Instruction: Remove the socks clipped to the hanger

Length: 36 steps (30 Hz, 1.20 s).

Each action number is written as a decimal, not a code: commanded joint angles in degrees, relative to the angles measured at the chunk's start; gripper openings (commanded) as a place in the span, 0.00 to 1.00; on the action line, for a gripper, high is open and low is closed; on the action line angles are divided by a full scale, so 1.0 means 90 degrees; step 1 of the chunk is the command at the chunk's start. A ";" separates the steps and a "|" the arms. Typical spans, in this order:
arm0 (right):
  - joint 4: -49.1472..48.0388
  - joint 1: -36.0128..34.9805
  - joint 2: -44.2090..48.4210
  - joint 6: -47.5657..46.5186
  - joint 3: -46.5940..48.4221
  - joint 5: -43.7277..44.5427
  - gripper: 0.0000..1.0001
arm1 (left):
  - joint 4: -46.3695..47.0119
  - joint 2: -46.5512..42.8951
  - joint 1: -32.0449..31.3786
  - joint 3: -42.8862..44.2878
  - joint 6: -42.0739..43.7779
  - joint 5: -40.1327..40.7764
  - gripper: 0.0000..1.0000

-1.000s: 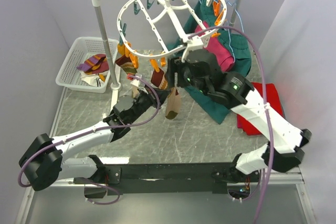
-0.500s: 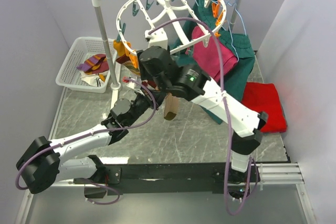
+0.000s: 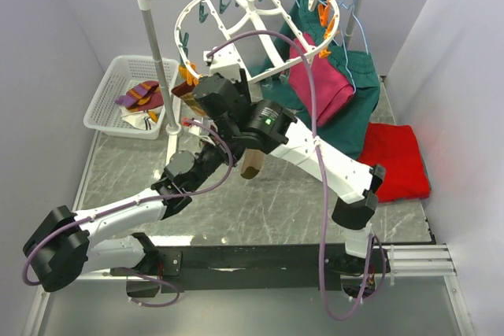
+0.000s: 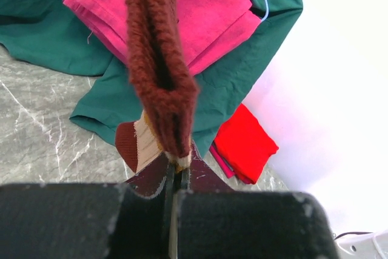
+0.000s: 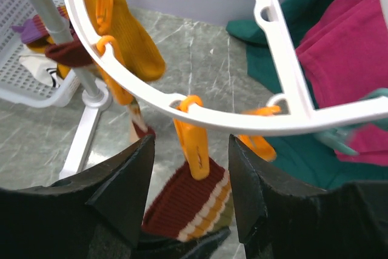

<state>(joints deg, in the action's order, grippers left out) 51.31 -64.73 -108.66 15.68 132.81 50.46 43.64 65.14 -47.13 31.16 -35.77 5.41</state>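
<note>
The white oval hanger hangs from the pole rack, with its rim crossing the right wrist view. My right gripper stands open at the rim's left side. Its fingers flank an orange clip without touching it. That clip holds a maroon sock with cream and orange stripes. A mustard sock hangs from the clip beside it. My left gripper is shut on the middle of a hanging maroon sock. In the top view the left gripper sits partly under the right arm.
A white basket at the left holds loose striped socks. The rack's pole and foot stand beside it. A magenta garment and dark green clothes hang at the right. A folded red cloth lies on the table.
My right arm has swung left along the hanger rim to its left side, and its jaws have narrowed around an orange clip. The left gripper has stayed shut on its sock.
</note>
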 commanded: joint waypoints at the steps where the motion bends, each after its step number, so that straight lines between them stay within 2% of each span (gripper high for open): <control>1: -0.0407 -0.0141 -0.0182 -0.0335 0.0302 0.0458 0.58 | 0.0405 -0.0217 -0.0075 -0.0063 0.0009 -0.0005 0.01; 14: -0.0857 -0.0288 -0.0593 -0.0893 0.0224 0.1415 0.52 | 0.0385 -0.0393 -0.0105 -0.0151 0.0117 -0.0054 0.01; 24: -0.1287 -0.0220 -0.0368 -0.0553 -0.0372 0.1231 0.47 | 0.0444 -0.0412 -0.0105 -0.0220 0.0166 -0.0054 0.01; 29: -0.1755 -0.0044 0.0081 -0.0453 -0.1085 0.0898 0.46 | 0.0513 -0.0500 -0.0105 -0.0327 0.0166 -0.0015 0.01; 36: -0.1551 0.0043 -0.0270 -0.0619 -0.0548 0.0907 0.47 | 0.0572 -0.0432 -0.0105 -0.0298 0.0146 -0.0064 0.01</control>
<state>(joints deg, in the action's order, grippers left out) 38.79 -64.97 -111.46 10.37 124.60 58.37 45.23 62.08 -47.72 28.08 -35.35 5.85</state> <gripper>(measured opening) 0.463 0.035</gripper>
